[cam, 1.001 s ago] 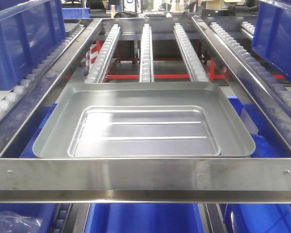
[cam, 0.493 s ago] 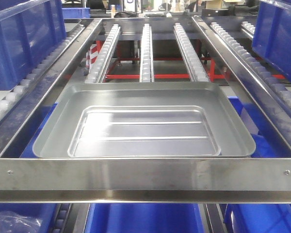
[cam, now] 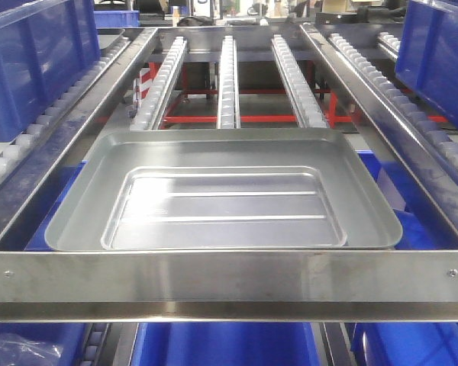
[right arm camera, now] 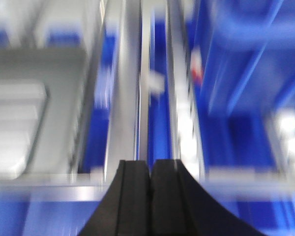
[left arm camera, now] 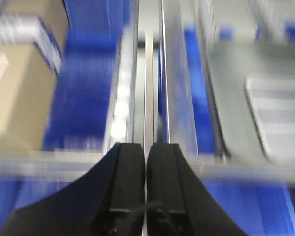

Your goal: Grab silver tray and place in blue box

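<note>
Silver tray (cam: 223, 191): one, lying flat and open side up in the middle lane of the rack, with nothing in it. Its near rim sits just behind the front bar (cam: 229, 278).
Tray centre: one recessed panel with two long ridges running left to right.
Tray in my wrist views: blurred, at the right edge of the left view (left arm camera: 275, 123) and the left edge of the right view (right arm camera: 19, 128).
Blue box (cam: 221, 343): one below the rack, under the tray. Blue also shows past the tray's left and right rims, but I cannot tell whether that is the same box.
My left gripper (left arm camera: 145, 147): one pair of black fingers pressed together, holding nothing, well apart from the tray.
My right gripper (right arm camera: 150, 164): one pair of black fingers closed to a thin seam, holding nothing, also clear of the tray.
Roller tracks (cam: 227, 76): three in the middle lane, running away from the tray's far rim. I cannot tell if the tray rests on them.
Blue crates (cam: 30, 53): two on the outer lanes, one far left and one far right.
Screws (cam: 451, 272): two, one at each end of the front bar.
Red frame (cam: 252, 118): bars below the tracks, too hidden to count.
</note>
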